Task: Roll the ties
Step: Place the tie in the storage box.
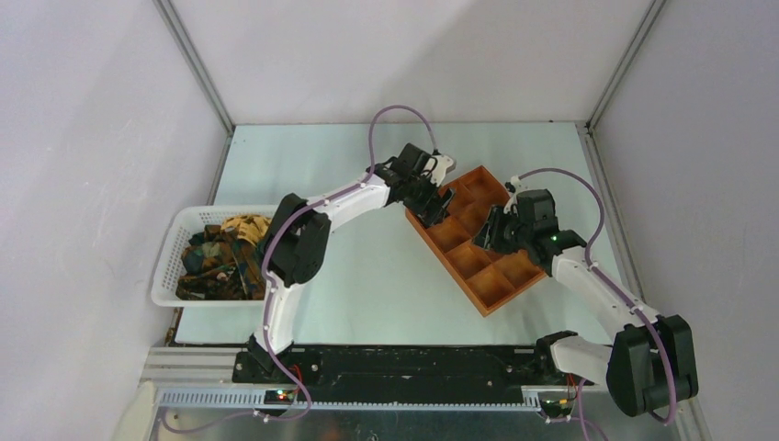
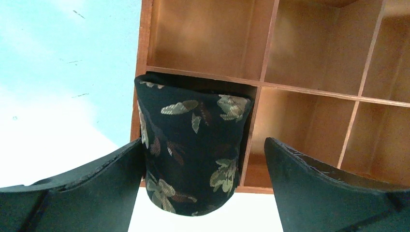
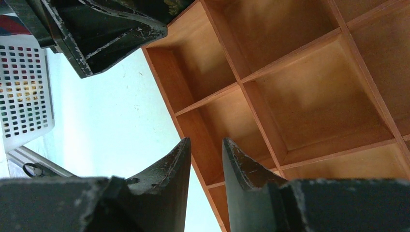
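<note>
Rolled tie (image 2: 191,145), dark black-green soft fabric with gold and brown leaf print, lay on its side in a corner cell of the orange compartment tray (image 2: 309,48) with thin partition walls. It filled that cell from outer wall to divider. Its lower end bulged over the tray's end wall in the left wrist view, so how deep it sat could not be judged.

Left gripper (image 2: 203,141) hung over the roll with jaws spread wide, one black finger on each side, grasping nothing. Left finger (image 2: 96,186) looked very close to the cloth; contact could not be made out. Right finger stood clear, over the neighbouring cell. From above, this gripper and its wrist hid the roll entirely.

Tray lay askew on the pale green table (image 1: 367,276), right of centre, its tie-bearing corner pointing toward the table's left edge. Other visible cells showed bare floors; some were covered by the arms.

Right gripper (image 3: 205,140) hovered over the tray's middle. Its jaws stood narrowly apart with nothing seen between the tips; whether they touched a partition could not be told.

White plastic mesh basket (image 1: 170,248) sat at the table's left edge. Remaining ties (image 1: 220,262) lay heaped in it, tangled and partly hidden by the left arm, so their number was unclear.
</note>
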Motion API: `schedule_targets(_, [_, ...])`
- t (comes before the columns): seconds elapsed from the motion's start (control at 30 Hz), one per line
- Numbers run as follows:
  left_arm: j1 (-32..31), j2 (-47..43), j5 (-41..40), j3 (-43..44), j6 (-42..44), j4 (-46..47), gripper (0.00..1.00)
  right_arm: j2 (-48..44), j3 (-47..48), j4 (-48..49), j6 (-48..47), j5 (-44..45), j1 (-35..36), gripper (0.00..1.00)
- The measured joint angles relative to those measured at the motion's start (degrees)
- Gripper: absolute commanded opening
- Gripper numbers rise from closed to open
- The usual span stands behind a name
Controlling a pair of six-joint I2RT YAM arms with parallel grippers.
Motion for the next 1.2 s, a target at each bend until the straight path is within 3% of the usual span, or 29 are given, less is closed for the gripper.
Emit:
schedule_targets(0.3, [0.02,-4.02,-1.09,0.0,0.0,-1.38,1.0,-0.61,-0.02,0.02,0.0,-0.07,-0.63,0.37])
schedule_targets(0.4, [0.02,-5.7,-1.73,0.0,0.0,-1.36,1.0,-0.66,-0.02,0.13,0.02,-0.35,-1.14,0.44])
schedule_targets(0.6, [0.02,-8.52,-5.84,0.0,-0.96,-1.51,1.0,-1.92,-0.04,0.11,-0.09,-1.25,-3.1,0.72])
schedule_targets(0.77, [0.04,-15.23,-15.13,-4.59,-5.66,0.96,1.0,-4.33,-0.04,-0.07,0.2,-1.2,-7.26,0.98])
schedule_targets(1.03, [2.05,-36.74,-28.94,-19.89,-17.53,4.81,1.0,-6.95,-0.04,-0.31,1.42,1.05,-11.13,0.99])
schedule_targets(1.2, [4.0,-50.23,-36.48,-34.32,-26.82,5.75,1.0,-7.96,-0.04,-2.27,2.29,5.92,-11.61,0.99])
